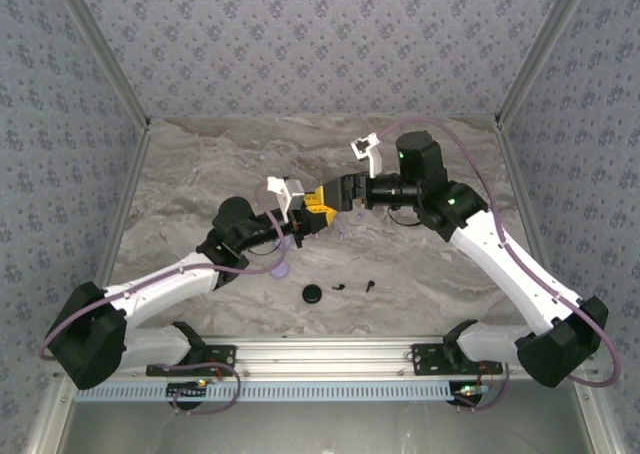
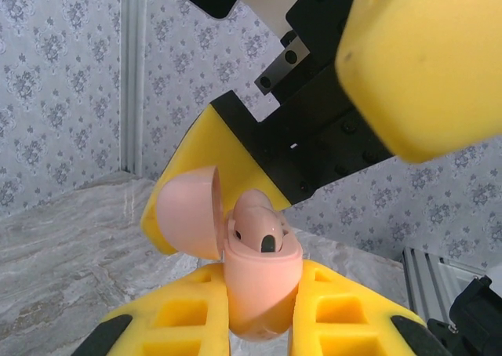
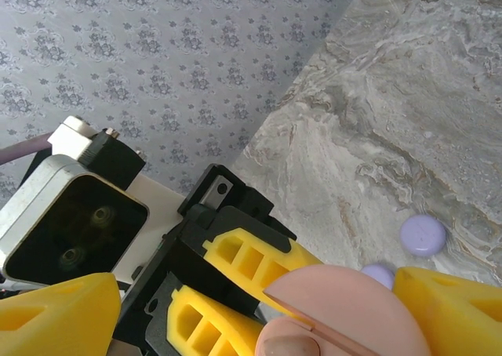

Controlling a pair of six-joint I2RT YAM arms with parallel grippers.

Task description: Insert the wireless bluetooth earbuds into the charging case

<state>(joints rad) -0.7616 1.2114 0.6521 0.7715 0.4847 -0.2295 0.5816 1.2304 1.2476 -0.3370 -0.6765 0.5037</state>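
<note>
Your left claw (image 2: pixel 263 305) clamps the pink charging case (image 2: pixel 263 281) above the worktop (image 1: pixel 200 174), lid open, one pink earbud (image 2: pixel 255 219) seated inside. Your right claw (image 3: pixel 251 309) stands wide on either side of it. Two black earbuds (image 1: pixel 343 286) lie on the worktop.

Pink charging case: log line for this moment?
left gripper: shut on pink charging case | lid: open | pink earbud: in case | right gripper: open

Floral grey-blue wallpaper walls (image 1: pixel 300 34); grey marble tabletop (image 1: pixel 200 174); aluminium rail (image 1: pixel 330 352) near edge.
</note>
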